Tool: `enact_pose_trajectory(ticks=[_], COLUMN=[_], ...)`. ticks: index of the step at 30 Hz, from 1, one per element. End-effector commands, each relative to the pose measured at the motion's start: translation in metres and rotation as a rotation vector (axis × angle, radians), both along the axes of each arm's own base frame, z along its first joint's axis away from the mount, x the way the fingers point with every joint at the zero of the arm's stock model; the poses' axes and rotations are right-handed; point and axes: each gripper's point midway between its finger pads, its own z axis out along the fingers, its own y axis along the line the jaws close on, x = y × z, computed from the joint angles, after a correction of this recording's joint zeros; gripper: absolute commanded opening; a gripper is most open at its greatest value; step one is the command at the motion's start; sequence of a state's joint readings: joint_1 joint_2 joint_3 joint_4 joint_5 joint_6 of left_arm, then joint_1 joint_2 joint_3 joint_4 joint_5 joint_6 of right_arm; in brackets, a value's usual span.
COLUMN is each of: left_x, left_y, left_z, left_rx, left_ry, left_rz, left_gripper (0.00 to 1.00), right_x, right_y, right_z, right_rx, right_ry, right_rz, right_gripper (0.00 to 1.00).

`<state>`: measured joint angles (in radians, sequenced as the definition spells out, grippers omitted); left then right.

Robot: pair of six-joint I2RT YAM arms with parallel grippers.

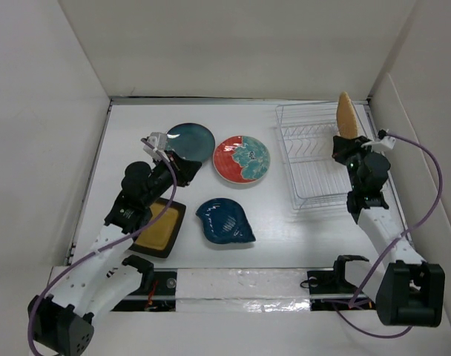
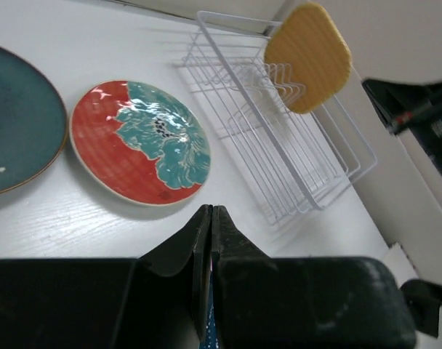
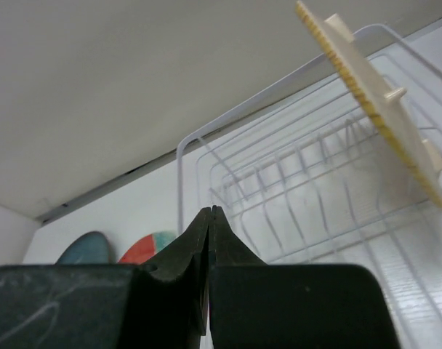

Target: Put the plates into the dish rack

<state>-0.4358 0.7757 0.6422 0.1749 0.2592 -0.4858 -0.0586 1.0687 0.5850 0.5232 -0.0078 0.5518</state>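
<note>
The white wire dish rack (image 1: 287, 159) stands at the back right, with the orange rounded-square plate (image 1: 347, 116) upright on edge in its far end. Flat on the table lie the dark teal plate (image 1: 190, 141), the red-and-teal plate (image 1: 242, 159), the blue leaf-shaped plate (image 1: 224, 221) and the mustard plate (image 1: 160, 228). My left gripper (image 1: 190, 173) hangs shut and empty just below the teal plate, pointing toward the red-and-teal plate (image 2: 137, 142). My right gripper (image 1: 341, 148) is shut and empty over the rack (image 3: 181, 174), just in front of the orange plate (image 3: 374, 109).
White walls close in the table on the left, back and right. The rack (image 2: 294, 156) sits close to the right wall. The left arm's forearm passes over the mustard plate's left edge.
</note>
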Motion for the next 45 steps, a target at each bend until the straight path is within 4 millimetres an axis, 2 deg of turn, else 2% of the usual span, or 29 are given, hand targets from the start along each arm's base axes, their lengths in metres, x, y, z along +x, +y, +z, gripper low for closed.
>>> enact_pose_trajectory(ticks=[1, 2, 4, 6, 7, 8, 9, 10, 11, 14, 19, 20, 22, 23, 25, 26, 28, 29, 32, 35, 40, 45], left_x=[0.022, 0.036, 0.048, 0.067, 0.072, 0.079, 0.085, 0.092, 0.097, 0.113, 0.137, 0.142, 0.155, 0.159, 0.168, 0.170, 0.180, 0.182, 0.189, 0.192, 0.197, 0.204], left_y=[0.012, 0.023, 0.032, 0.049, 0.054, 0.060, 0.071, 0.084, 0.091, 0.116, 0.137, 0.139, 0.147, 0.148, 0.154, 0.154, 0.152, 0.153, 0.147, 0.148, 0.140, 0.136], left_z=[0.015, 0.005, -0.003, -0.020, -0.024, -0.034, -0.040, -0.046, -0.055, -0.074, -0.101, -0.121, -0.126, -0.142, -0.148, -0.164, -0.168, -0.182, -0.197, -0.213, -0.222, -0.225], left_rx=[-0.125, -0.148, -0.211, -0.242, -0.272, -0.277, -0.282, -0.282, -0.273, -0.265, -0.240, -0.210, -0.189, -0.171, -0.158, -0.137, -0.130, -0.124, -0.157, -0.148, -0.177, -0.201], left_ry=[0.019, 0.038, 0.088, 0.135, 0.160, 0.183, 0.197, 0.206, 0.231, 0.281, 0.351, 0.402, 0.415, 0.454, 0.465, 0.504, 0.517, 0.556, 0.604, 0.646, 0.670, 0.673], left_rz=[0.064, 0.105, 0.143, 0.214, 0.236, 0.267, 0.320, 0.393, 0.436, 0.553, 0.661, 0.680, 0.711, 0.720, 0.741, 0.745, 0.733, 0.730, 0.689, 0.686, 0.654, 0.636], left_gripper=[0.00, 0.00, 0.00, 0.00, 0.06, 0.24, 0.35, 0.46, 0.61, 0.70, 0.71, 0.71, 0.70, 0.69, 0.68, 0.67, 0.65, 0.59, 0.54, 0.53, 0.52, 0.38], right_x=[-0.026, -0.031, -0.038, -0.044, -0.046, -0.050, -0.050, -0.048, -0.048, -0.048, -0.057, -0.057, -0.059, -0.059, -0.061, -0.061, -0.062, -0.063, -0.062, -0.062, -0.060, -0.057], right_y=[0.029, 0.031, 0.034, 0.031, 0.033, 0.047, 0.053, 0.054, 0.062, 0.064, 0.077, 0.077, 0.082, 0.083, 0.086, 0.086, 0.089, 0.089, 0.087, 0.087, 0.088, 0.093], right_z=[0.024, 0.017, 0.013, 0.017, 0.020, 0.024, 0.029, 0.026, 0.025, 0.029, 0.043, 0.042, 0.043, 0.045, 0.045, 0.044, 0.045, 0.047, 0.046, 0.046, 0.043, 0.040], right_rx=[0.039, 0.045, 0.035, 0.045, 0.048, 0.055, 0.040, 0.027, 0.008, -0.019, -0.050, -0.051, -0.052, -0.055, -0.061, -0.059, -0.060, -0.059, -0.062, -0.065, -0.065, -0.062], right_ry=[-0.105, -0.096, -0.088, -0.096, -0.109, -0.123, -0.129, -0.104, -0.094, -0.088, -0.107, -0.109, -0.108, -0.113, -0.111, -0.109, -0.112, -0.118, -0.113, -0.112, -0.103, -0.095], right_rz=[0.115, 0.127, 0.143, 0.128, 0.136, 0.178, 0.187, 0.165, 0.180, 0.154, 0.186, 0.187, 0.210, 0.213, 0.225, 0.222, 0.231, 0.231, 0.221, 0.219, 0.222, 0.248], right_gripper=[0.00, 0.00, 0.07, 0.12, 0.21, 0.26, 0.31, 0.42, 0.46, 0.57, 0.58, 0.58, 0.58, 0.58, 0.58, 0.58, 0.58, 0.59, 0.59, 0.59, 0.59, 0.59])
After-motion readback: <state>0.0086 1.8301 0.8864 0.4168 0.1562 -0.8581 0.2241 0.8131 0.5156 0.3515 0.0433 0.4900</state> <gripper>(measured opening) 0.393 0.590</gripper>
